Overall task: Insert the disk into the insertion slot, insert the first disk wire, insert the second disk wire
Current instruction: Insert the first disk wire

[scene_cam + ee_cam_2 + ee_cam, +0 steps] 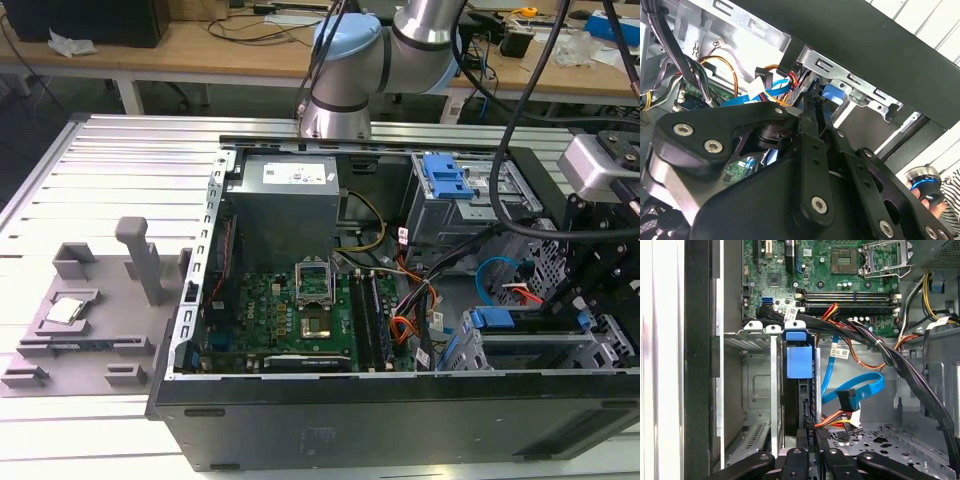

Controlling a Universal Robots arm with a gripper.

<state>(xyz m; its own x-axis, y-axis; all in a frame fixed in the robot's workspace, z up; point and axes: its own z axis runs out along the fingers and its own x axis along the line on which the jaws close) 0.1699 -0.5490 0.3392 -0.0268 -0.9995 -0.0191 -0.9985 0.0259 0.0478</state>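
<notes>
The disk, edged by its bright blue carrier, stands edge-on between the silver rails of the insertion slot. In the exterior view the disk lies in the slot at the case's front corner, on the exterior view's right. My gripper sits at the disk's outer end with its fingers close together and nothing visibly between them. In the second wrist view the gripper ends just short of the blue carrier. A loose blue data wire with a black plug and a red-orange-yellow power wire hang beside the slot.
A taller grey cage with a blue latch stands behind the slot. The motherboard and thick black cable bundles fill the case. A grey fixture lies on the table at the exterior view's left. A hand holds a small device near the case.
</notes>
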